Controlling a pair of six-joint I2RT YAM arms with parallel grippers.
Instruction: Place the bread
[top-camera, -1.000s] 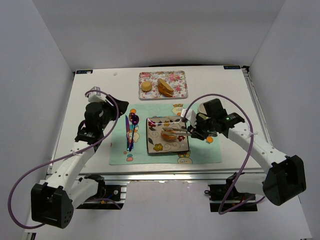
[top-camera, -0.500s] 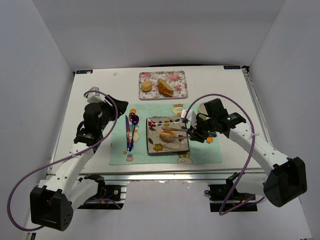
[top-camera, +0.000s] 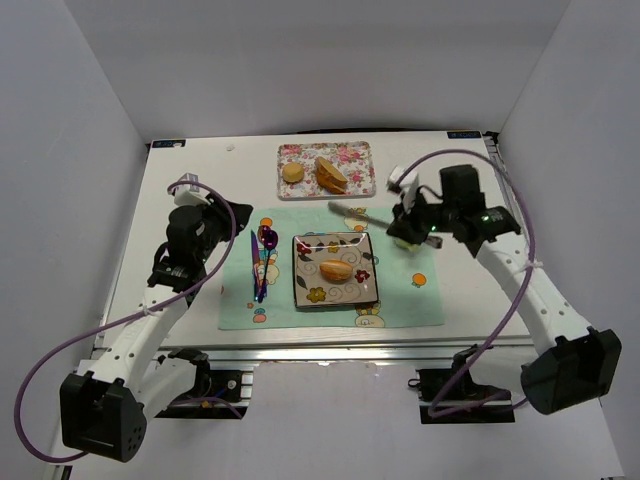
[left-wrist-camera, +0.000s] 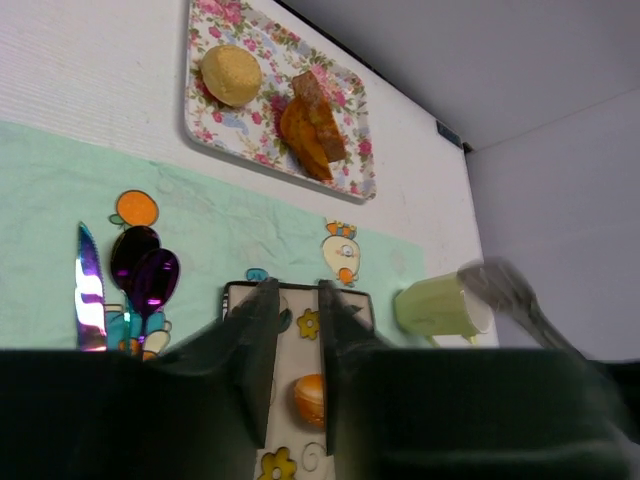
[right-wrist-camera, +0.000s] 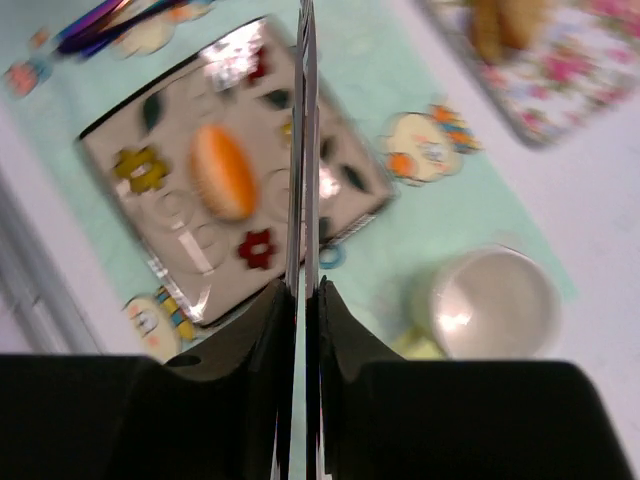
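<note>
The bread (top-camera: 336, 270), a small glossy orange-brown bun, lies alone on the square flower-print plate (top-camera: 362, 291) in the middle of the green mat. My right gripper (top-camera: 402, 218) hovers behind and right of the plate, shut on metal tongs (top-camera: 360, 213) whose tips are pressed together and empty. In the right wrist view the tongs (right-wrist-camera: 305, 150) run up between my right gripper's (right-wrist-camera: 300, 285) fingers, with the bread (right-wrist-camera: 222, 170) to their left. My left gripper (top-camera: 235, 215) is nearly closed over the mat's left end. In the left wrist view the bread (left-wrist-camera: 310, 398) shows beyond its empty fingers (left-wrist-camera: 262, 340).
A floral tray (top-camera: 360, 150) at the back holds a round pale bun (top-camera: 292, 172) and sliced brown bread (top-camera: 331, 174). A pale green cup (left-wrist-camera: 435, 305) lies right of the plate, under the right gripper. A knife (left-wrist-camera: 90, 295) and purple spoon (left-wrist-camera: 145, 275) lie on the mat (top-camera: 400, 300).
The right gripper let the bread go onto the plate, then lifted back and to the right with the tongs squeezed together. The left gripper's fingers have narrowed.
</note>
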